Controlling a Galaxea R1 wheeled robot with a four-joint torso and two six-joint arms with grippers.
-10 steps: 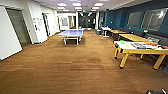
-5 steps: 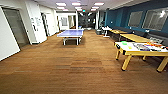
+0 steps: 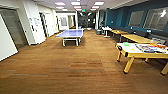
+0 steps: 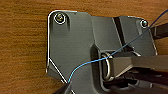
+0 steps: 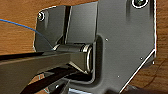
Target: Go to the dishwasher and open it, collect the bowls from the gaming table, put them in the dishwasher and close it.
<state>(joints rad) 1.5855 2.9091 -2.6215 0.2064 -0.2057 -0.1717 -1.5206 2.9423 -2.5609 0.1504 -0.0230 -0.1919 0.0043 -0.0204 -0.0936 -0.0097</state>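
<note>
Gaming table (image 3: 130, 50) ahead right, cut off by the frame edge; green thing (image 3: 126, 44) on it blurred. Can't tell my grippers' finger state.

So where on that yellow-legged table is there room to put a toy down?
The gaming table has a bare white strip along its near edge and at the left corner, beside a small green thing. Toward the right it is crowded with colourful game boards. The wooden floor in front looks open.
</note>
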